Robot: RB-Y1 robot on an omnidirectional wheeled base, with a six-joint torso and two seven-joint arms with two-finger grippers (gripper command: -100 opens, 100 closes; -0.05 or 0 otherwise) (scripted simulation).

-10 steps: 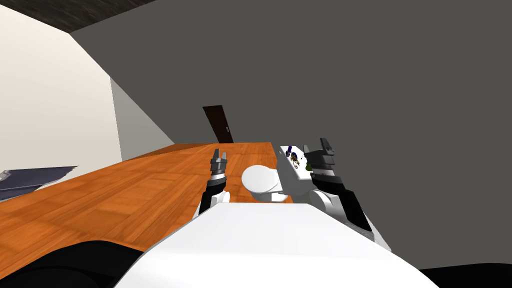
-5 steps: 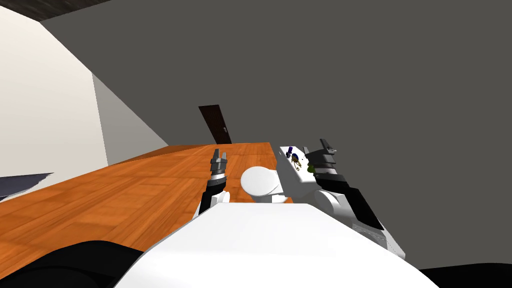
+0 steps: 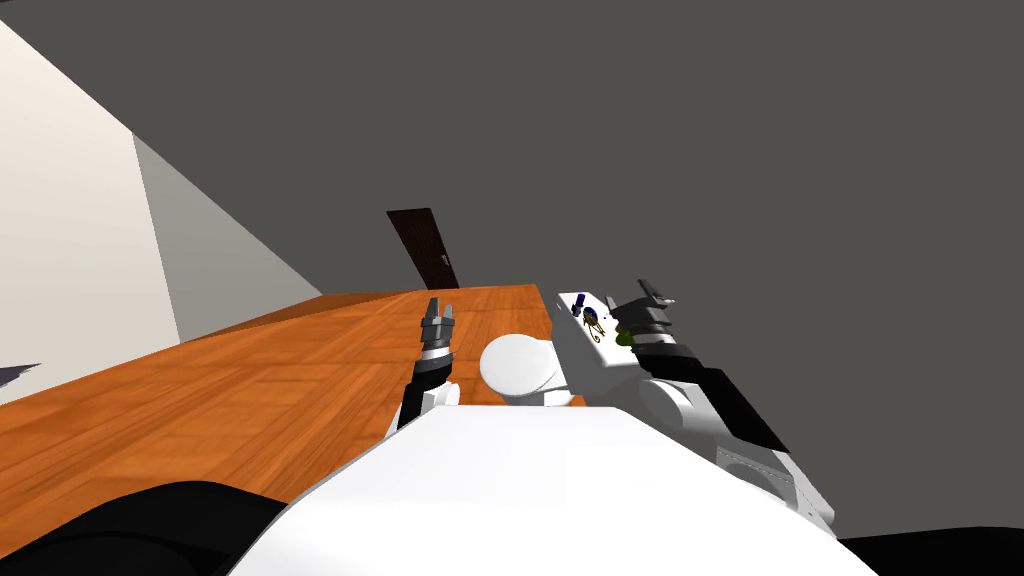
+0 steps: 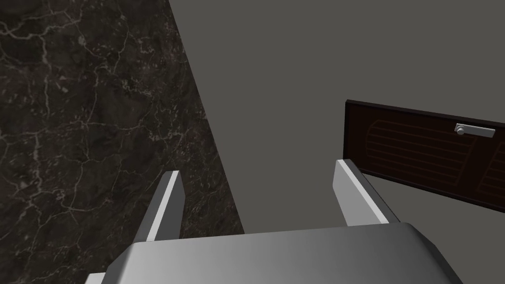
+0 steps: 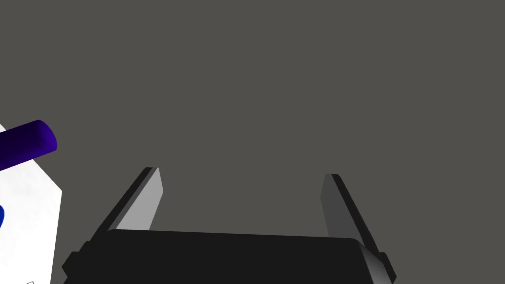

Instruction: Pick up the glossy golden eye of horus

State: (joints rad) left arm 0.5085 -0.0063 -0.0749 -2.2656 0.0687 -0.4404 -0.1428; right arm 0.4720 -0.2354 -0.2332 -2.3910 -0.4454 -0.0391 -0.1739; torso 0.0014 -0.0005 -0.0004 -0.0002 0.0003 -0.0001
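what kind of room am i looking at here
Likely a bathroom in a house, though that is a guess: a white round-lidded bowl like a toilet stands by a white box like its tank, near the dark grey wall. A wooden floor and a dark brown door show an indoor room.

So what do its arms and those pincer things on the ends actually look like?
Each arm is built of white shells broken by black sections, ending in a dark, ribbed wrist. The left gripper has a grey box-like body with two thin, light grey, blade-shaped fingers; the right gripper has the same blades on a black box.
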